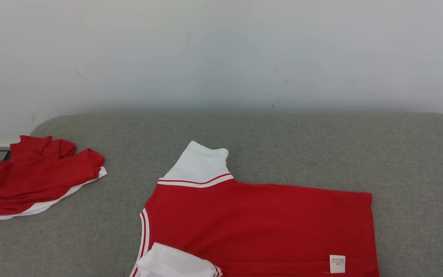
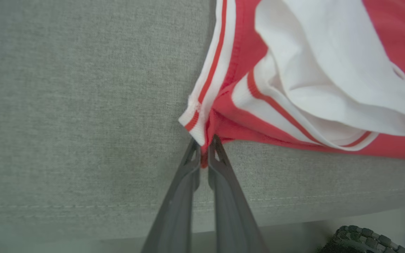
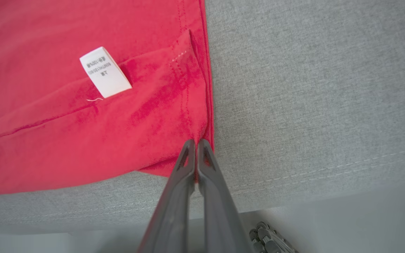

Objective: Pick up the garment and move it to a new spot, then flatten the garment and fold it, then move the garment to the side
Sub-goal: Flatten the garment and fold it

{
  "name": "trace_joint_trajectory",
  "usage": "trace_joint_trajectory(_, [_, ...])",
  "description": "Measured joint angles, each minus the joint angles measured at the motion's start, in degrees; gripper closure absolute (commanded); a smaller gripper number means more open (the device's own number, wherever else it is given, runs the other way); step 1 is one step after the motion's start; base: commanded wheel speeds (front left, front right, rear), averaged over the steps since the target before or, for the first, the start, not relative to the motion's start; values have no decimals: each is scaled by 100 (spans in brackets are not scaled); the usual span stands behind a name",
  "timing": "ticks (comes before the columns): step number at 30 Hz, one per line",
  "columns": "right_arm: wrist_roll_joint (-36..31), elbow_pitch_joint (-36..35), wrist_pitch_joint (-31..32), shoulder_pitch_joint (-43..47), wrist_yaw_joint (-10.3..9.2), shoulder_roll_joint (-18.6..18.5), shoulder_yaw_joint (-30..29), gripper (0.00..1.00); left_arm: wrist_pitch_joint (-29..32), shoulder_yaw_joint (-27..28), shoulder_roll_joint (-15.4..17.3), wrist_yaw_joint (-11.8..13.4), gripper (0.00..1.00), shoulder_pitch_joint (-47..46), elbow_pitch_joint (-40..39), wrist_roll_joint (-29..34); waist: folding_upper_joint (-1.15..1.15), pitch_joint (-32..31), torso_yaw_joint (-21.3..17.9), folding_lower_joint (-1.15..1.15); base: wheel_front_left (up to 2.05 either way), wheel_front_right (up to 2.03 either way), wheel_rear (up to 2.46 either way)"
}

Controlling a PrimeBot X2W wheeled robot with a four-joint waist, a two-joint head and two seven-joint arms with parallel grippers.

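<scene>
The garment (image 1: pixel 260 223) is a red shirt with white, red-striped sleeves, spread across the grey cushion near its front edge. One white sleeve (image 1: pixel 198 165) points away from me, the other (image 1: pixel 173 263) lies folded onto the body. My left gripper (image 2: pixel 204 146) is shut on the garment's (image 2: pixel 329 70) red corner by the striped collar band. A white care label (image 3: pixel 104 72) lies on the cloth in the right wrist view, and there my right gripper (image 3: pixel 195 144) is shut on the hem corner of the garment (image 3: pixel 83 123).
A second red and white garment (image 1: pixel 33 179) lies crumpled at the cushion's left end. The grey cushion (image 1: pixel 321 150) stretches wide behind and to the right. A pale wall stands behind. Wheels of the base (image 2: pixel 360 240) show below the cushion's front edge.
</scene>
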Motion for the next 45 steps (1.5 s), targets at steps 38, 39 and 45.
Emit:
trace_joint_trajectory(38, [-910,-469,-1693,-1283,-156,160,332,0,-1006,899,-89,538,0,-436,-1852,-146,0,-398,219,1,0,0,0])
trace_joint_trajectory(39, [-911,-433,-1771,-1305,-159,163,336,0,-1031,893,-87,555,0,-417,-1855,-123,0,-409,203,1,0,0,0])
trace_joint_trajectory(45, [-960,-252,-2204,-1353,-162,177,303,0,-1083,887,-51,564,0,-87,-1824,-76,0,-459,89,1,0,0,0])
